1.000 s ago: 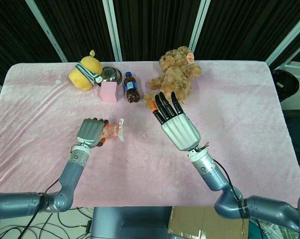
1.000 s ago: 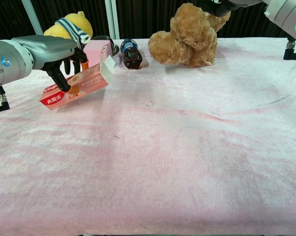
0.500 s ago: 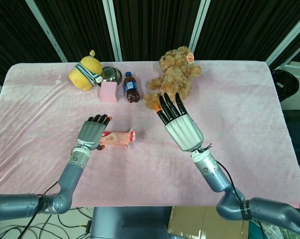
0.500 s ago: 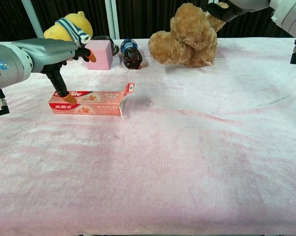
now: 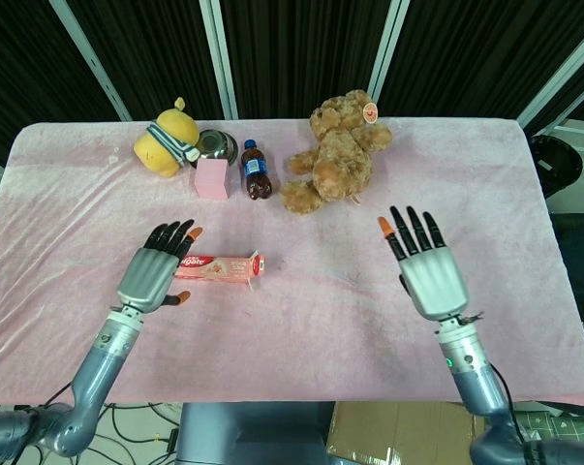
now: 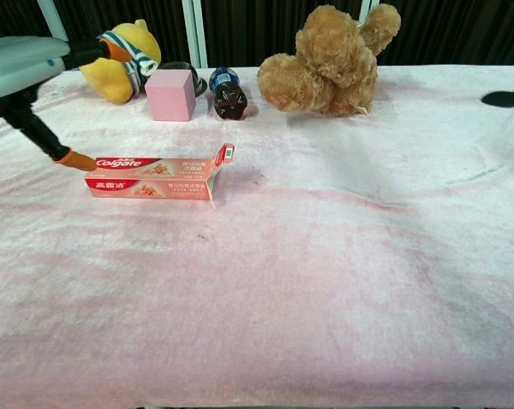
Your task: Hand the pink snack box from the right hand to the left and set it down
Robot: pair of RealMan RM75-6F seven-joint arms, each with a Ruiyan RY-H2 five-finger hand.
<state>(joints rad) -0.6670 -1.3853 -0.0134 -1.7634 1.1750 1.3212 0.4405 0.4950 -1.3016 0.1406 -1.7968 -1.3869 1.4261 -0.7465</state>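
We find the pink snack box point(image 5: 218, 268) lying flat on the desk point(image 5: 301, 329), left of centre, with its open end flap pointing right. The left hand point(image 5: 152, 275) hovers just beside the box's left end, fingers point(image 5: 171, 235) apart and holding nothing; in the chest view one fingertip is at or just off the box's left end, and we cannot tell if it touches. The right hand point(image 5: 430, 273) is well apart on the right side, fingers spread, palm down, empty.

We judge the set-down step complete: the box rests on the desk unsupported. The remaining move is to withdraw the left hand clear without nudging the box.

At the far edge stand a yellow plush toy point(image 5: 166, 147), a pink cube point(image 5: 211, 179), a small bottle point(image 5: 257, 172) and a teddy bear point(image 5: 336, 151).
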